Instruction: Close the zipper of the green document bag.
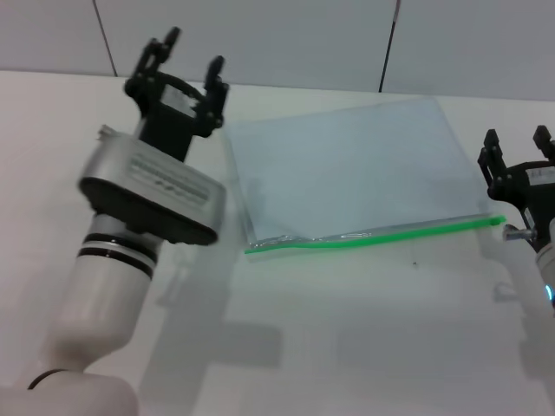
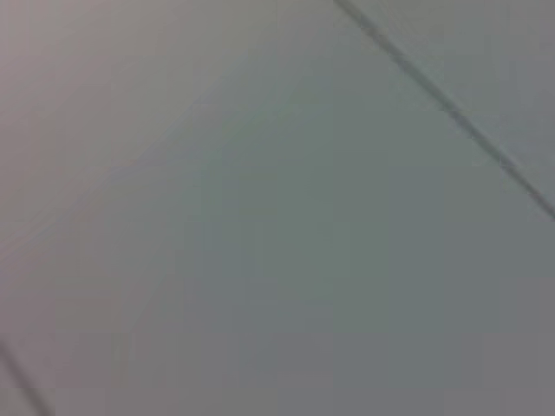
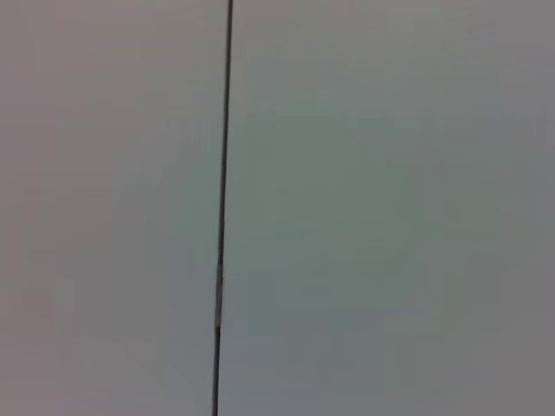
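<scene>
The green document bag point(image 1: 347, 169), a flat translucent pale blue pouch, lies on the white table in the head view. Its bright green zipper point(image 1: 373, 235) runs along the near long edge, from the left corner to the right corner. My left gripper point(image 1: 189, 54) is raised at the bag's left side, open, with nothing between its fingers. My right gripper point(image 1: 519, 143) hovers just past the bag's right edge near the zipper's end, also open and empty. Both wrist views show only plain grey wall panels.
The white table point(image 1: 347, 329) stretches in front of the bag. A grey panelled wall point(image 1: 286, 39) stands behind it. My left forearm point(image 1: 130, 234) covers the table's left part.
</scene>
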